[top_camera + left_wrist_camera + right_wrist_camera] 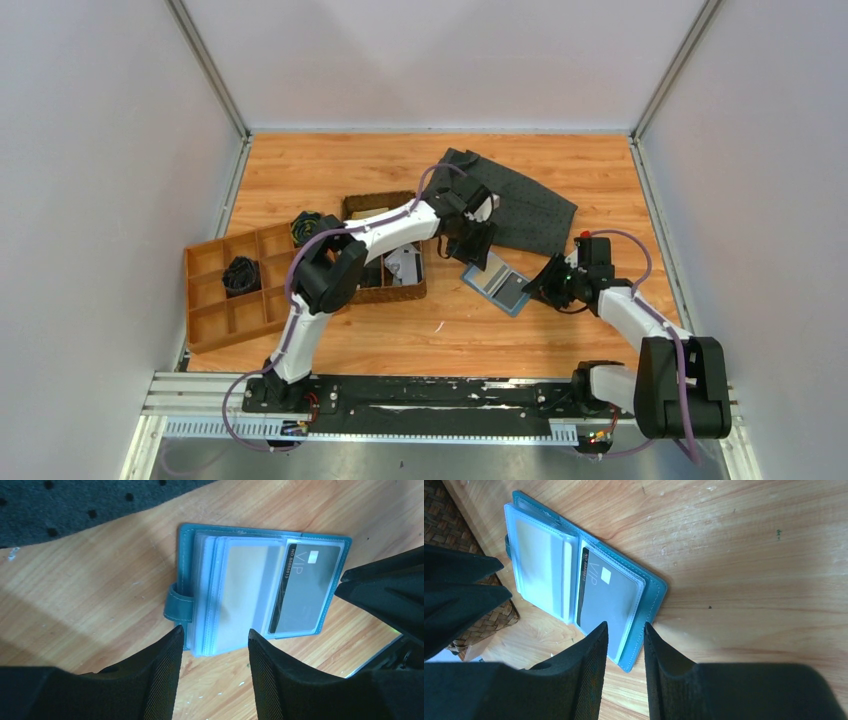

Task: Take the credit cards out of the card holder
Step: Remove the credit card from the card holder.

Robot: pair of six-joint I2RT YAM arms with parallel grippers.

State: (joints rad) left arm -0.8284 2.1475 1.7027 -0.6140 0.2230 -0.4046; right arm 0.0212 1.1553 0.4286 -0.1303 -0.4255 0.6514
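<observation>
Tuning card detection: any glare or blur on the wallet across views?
Left wrist: wallet sharp, VIP card readable, soft sheen on the clear sleeves. Right wrist: sharp too, sleeves washed pale. Top: even light, wallet too small to read.

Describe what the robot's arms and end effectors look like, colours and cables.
Both the left arm and right arm have white shells with black joints and a lilac cable along each. The left end effector and right end effector are black, each with two tapered fingers whose inner faces show a fine mesh texture. No lettering is legible.
</observation>
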